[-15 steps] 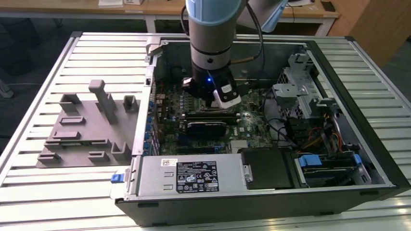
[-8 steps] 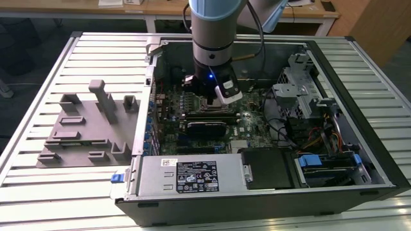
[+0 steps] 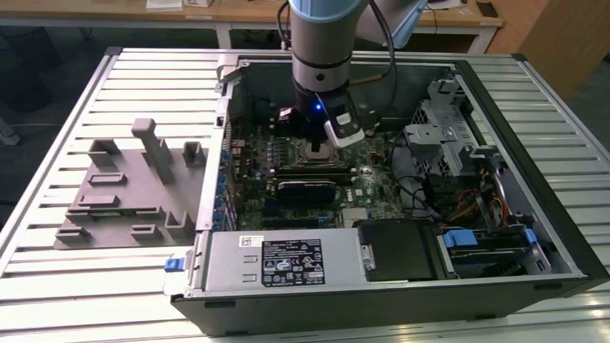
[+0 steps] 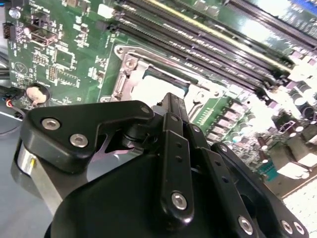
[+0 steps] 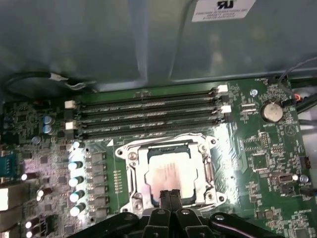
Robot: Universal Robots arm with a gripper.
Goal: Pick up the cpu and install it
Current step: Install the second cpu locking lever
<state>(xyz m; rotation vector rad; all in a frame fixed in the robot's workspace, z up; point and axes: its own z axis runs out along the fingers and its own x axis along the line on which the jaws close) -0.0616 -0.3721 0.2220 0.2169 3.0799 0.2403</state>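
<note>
One cpu (image 5: 167, 174) sits in the socket (image 5: 130, 171); end effector (image 5: 170, 194) (fingers together, apparently empty) hovers above; pressing askew could bend pins.

The gripper (image 4: 171, 99) hangs just over the socket (image 4: 130, 74), its black linkage covering part of the cpu (image 4: 151, 87); memory slots (image 4: 208, 37) run beyond the socket.

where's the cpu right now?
In the first wrist view the cpu lies in the socket frame on the motherboard, below the memory slots, gripper at its edge.
</note>
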